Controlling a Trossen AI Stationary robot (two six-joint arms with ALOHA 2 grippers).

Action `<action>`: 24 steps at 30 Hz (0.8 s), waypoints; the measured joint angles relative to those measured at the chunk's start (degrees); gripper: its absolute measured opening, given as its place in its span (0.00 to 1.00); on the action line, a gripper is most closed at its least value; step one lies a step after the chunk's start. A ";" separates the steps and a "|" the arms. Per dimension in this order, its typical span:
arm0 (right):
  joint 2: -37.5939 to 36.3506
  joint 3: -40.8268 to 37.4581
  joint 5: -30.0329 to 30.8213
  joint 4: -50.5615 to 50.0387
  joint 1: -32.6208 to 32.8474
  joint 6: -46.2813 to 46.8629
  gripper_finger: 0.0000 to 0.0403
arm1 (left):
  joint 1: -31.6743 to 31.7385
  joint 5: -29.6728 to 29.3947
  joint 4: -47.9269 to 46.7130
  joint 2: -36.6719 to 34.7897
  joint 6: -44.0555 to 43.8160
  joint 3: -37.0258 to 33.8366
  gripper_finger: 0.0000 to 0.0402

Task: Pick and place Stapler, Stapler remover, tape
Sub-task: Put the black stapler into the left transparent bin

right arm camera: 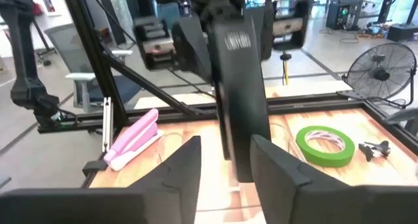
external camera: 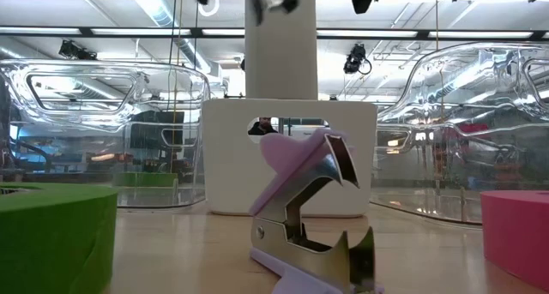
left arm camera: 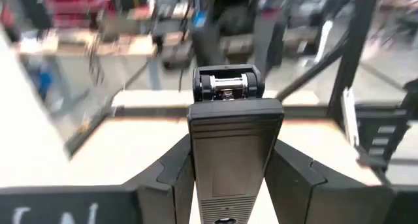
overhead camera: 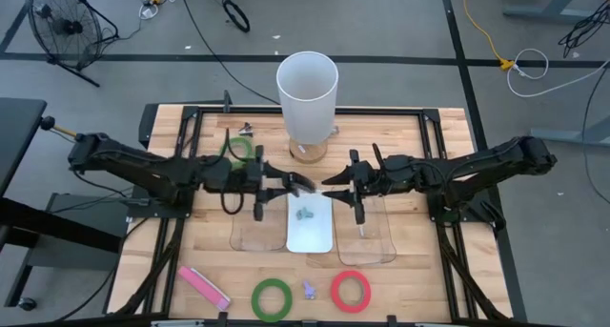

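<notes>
A black stapler [overhead camera: 303,184] hangs in the air above the white tray [overhead camera: 310,234], held by my left gripper [overhead camera: 294,185], which comes from the table's left. My right gripper [overhead camera: 327,180] faces it from the right, open, its fingers just short of the stapler's hinge end [right arm camera: 240,160]. A pink stapler [overhead camera: 202,287], a green tape ring [overhead camera: 272,298], a purple stapler remover [overhead camera: 309,289] and a red tape ring [overhead camera: 350,289] lie flat along the near edge. A second green ring [overhead camera: 238,148] lies at the far left. My left gripper pinches the black stapler's body [left arm camera: 228,178] between its two fingers, one on each long side. The fingers lie level along the stapler, coming from the table's left. The stapler is lifted clear, roughly level, its hinge end [left arm camera: 228,87] pointing toward the right arm. My right gripper: its fingers [right arm camera: 277,168] do not touch the stapler's end.
A tall white cylinder [overhead camera: 307,93] stands at the far middle. Clear trays [overhead camera: 255,234] [overhead camera: 374,243] flank the white tray, which holds small green bits [overhead camera: 305,213]. A small dark remover-like tool [overhead camera: 246,129] lies by the far green ring. A black frame borders the table.
</notes>
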 joint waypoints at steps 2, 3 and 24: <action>-0.43 0.00 0.01 -1.18 0.00 0.00 0.28 | -1.40 -2.84 -5.79 -2.19 -3.11 0.00 0.38; -0.46 0.00 0.01 -1.16 0.00 0.00 0.27 | -2.12 -4.21 -8.46 -3.03 -4.89 0.00 0.38; -0.77 0.00 -0.95 -1.02 0.04 0.66 0.20 | -15.51 -24.64 -35.95 -4.94 -38.69 -7.06 0.38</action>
